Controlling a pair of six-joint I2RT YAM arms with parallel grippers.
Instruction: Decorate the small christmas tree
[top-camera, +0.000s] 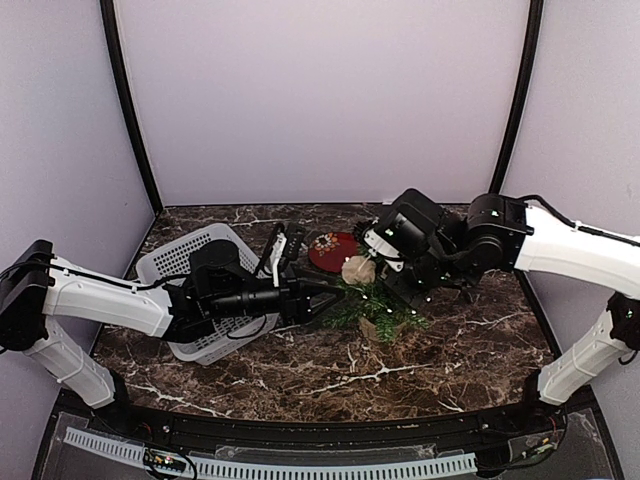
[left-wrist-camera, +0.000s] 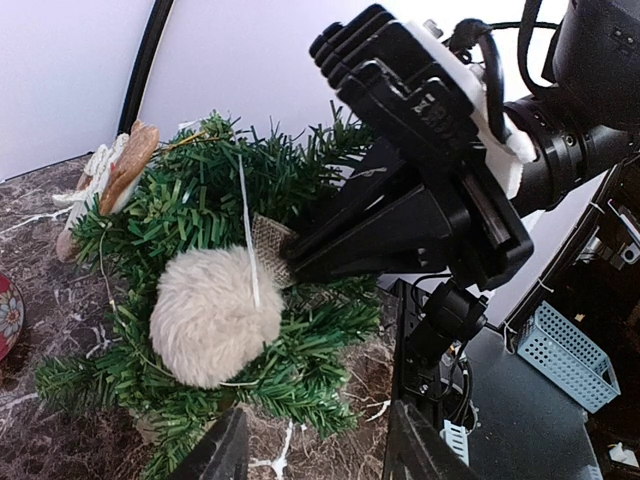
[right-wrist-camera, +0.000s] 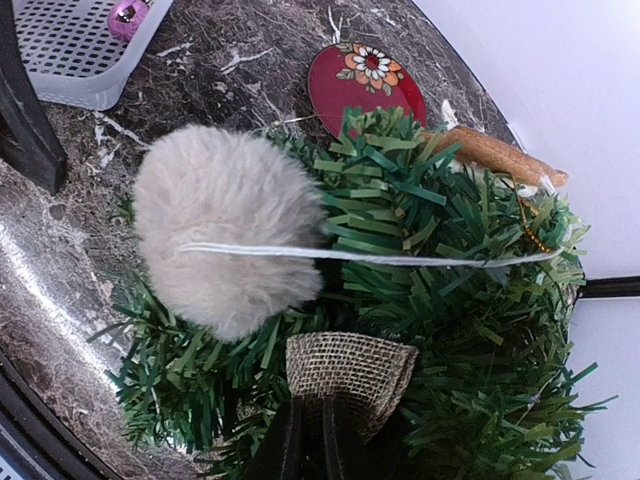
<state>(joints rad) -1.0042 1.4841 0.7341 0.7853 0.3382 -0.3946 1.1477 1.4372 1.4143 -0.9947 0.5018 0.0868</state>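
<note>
White basket (top-camera: 165, 262) at far left on the marble table (top-camera: 300, 370). Left gripper (top-camera: 328, 300) is level with the foliage, fingers spread, nothing between them. Red plate (top-camera: 330, 250) lies behind. The small christmas tree (top-camera: 385, 315) stands near mid-table between both grippers, a beige pom-pom (top-camera: 357, 269) on its branches. Right gripper (right-wrist-camera: 312, 415) is pinched on a burlap tab (right-wrist-camera: 350, 370) beside the pom-pom.

Plate (top-camera: 330, 250) behind tree (top-camera: 385, 312); basket (top-camera: 172, 256) left
</note>
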